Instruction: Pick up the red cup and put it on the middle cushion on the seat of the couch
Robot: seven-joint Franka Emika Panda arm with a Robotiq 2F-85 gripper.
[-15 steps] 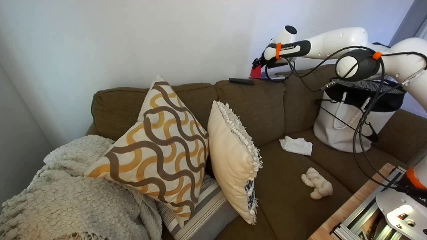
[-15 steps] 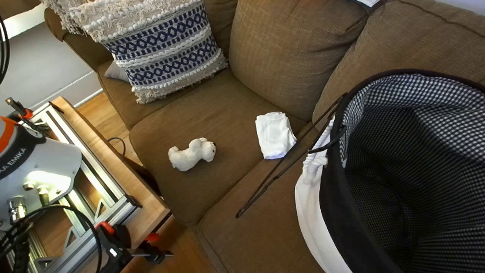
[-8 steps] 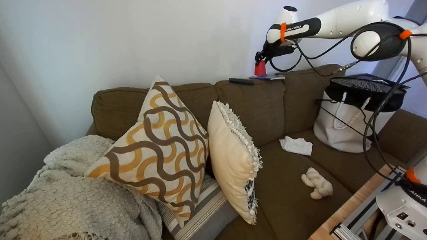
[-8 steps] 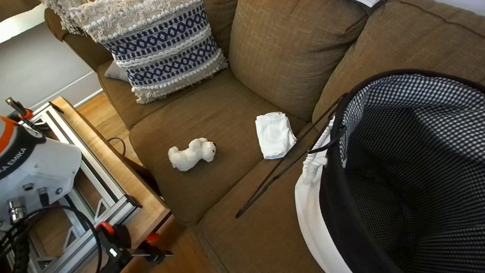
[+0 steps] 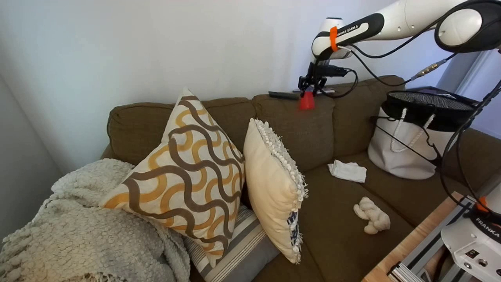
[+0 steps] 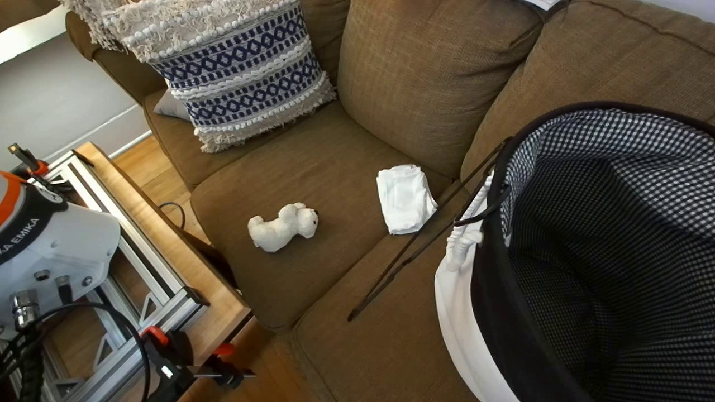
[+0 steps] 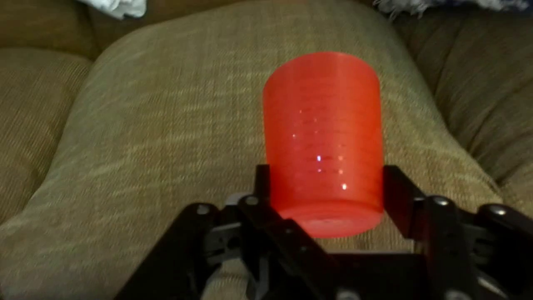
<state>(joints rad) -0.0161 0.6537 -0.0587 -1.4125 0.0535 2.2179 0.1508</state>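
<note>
The likeliest trouble lay in the descent. The red cup (image 7: 325, 133) hung mouth-down over or in front of the back cushion (image 5: 303, 137), the gap between them impossible to judge, so a path dropped too steeply could scrape the rim along the fabric and twist the cup loose. The middle seat cushion (image 6: 335, 167), where it was meant to go, was not yet reached; the plush toy (image 6: 282, 226) lay on it and the folded cloth (image 6: 405, 198) at its edge, and a poor aim could land the rim on 1 of those 2 and tip the cup on release. That cushion looked soft and apt to give unevenly, so letting go too high would make a topple likelier. As for the tool, the gripper (image 7: 327, 183) had its 2 fingers (image 7: 262, 183) parted only by the cup's width, pressed against opposite sides close to the base. Because the wall narrowed toward that base, too hard a squeeze could urge the cup downward, while too light a grip could let it slide.
</note>
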